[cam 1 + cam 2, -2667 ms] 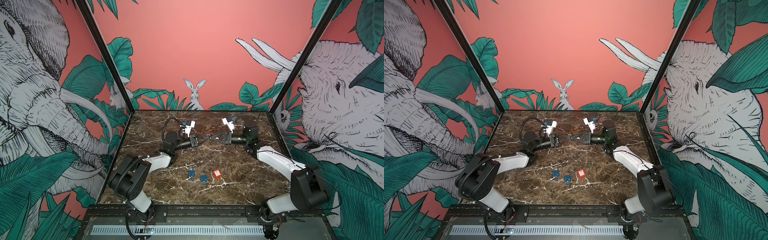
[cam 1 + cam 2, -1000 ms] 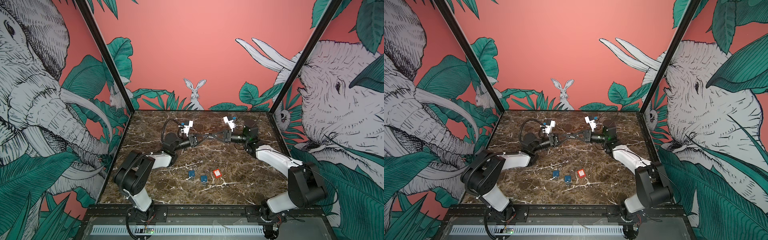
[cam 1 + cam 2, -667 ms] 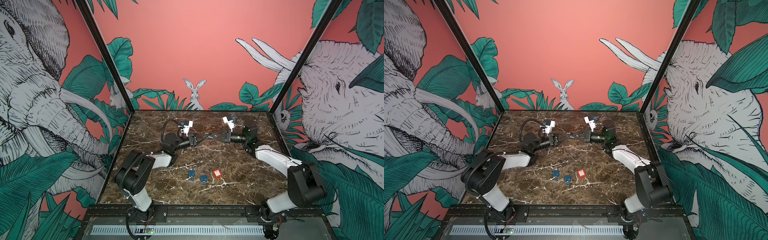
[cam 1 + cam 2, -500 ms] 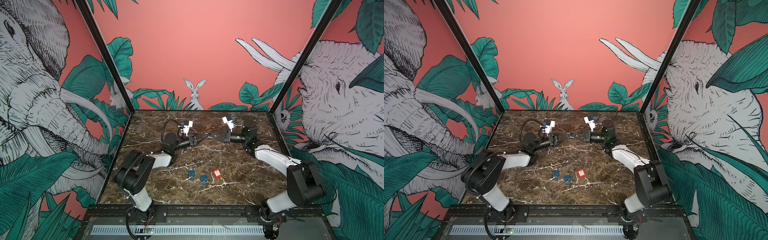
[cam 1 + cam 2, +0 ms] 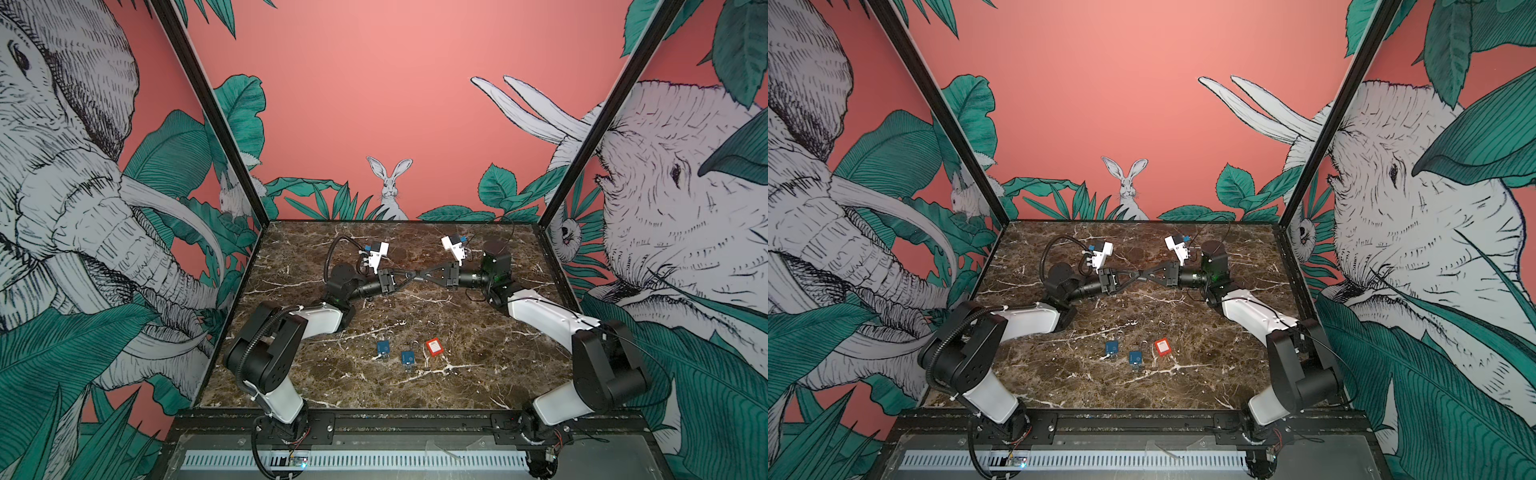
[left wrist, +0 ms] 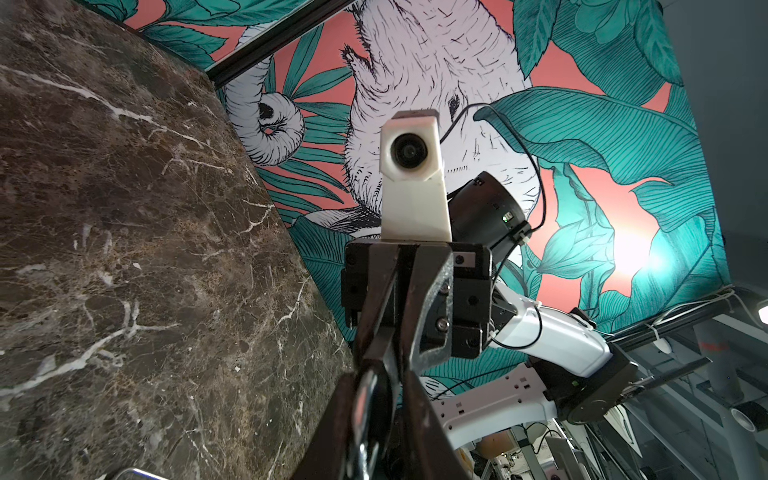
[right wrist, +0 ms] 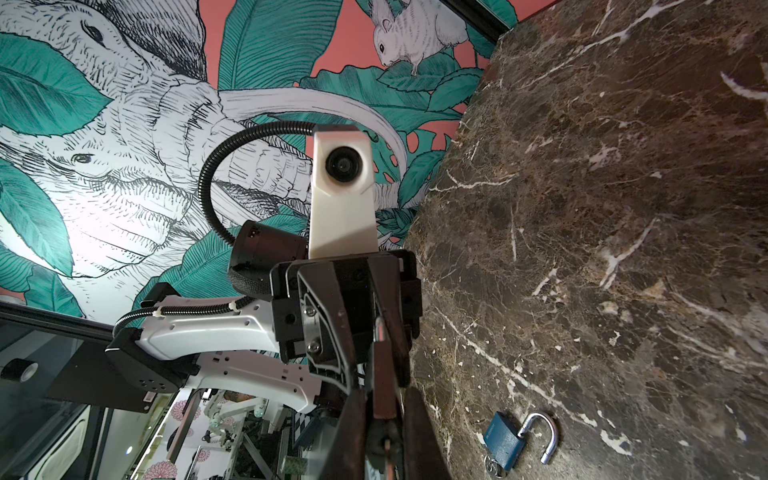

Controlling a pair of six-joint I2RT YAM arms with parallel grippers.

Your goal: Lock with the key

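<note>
Surface: marble table, open padlock.
Hands: left gripper, right gripper tips touched; grip unclear.
Risk: key could drop if both loosened.

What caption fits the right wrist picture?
Left claw faces right claw over marble table, open blue padlock nearby.

- The table is dark brown marble, veined in white.
- The red padlock is bright red.
- Just beside the red padlock, the near blue padlock has a silver shackle; the far blue padlock is the same blue.
- Beyond the red padlock, the back wall is coral pink with teal leaves and a white, black-lined rabbit.
- My left arm and my right arm are white with black joints.
</note>
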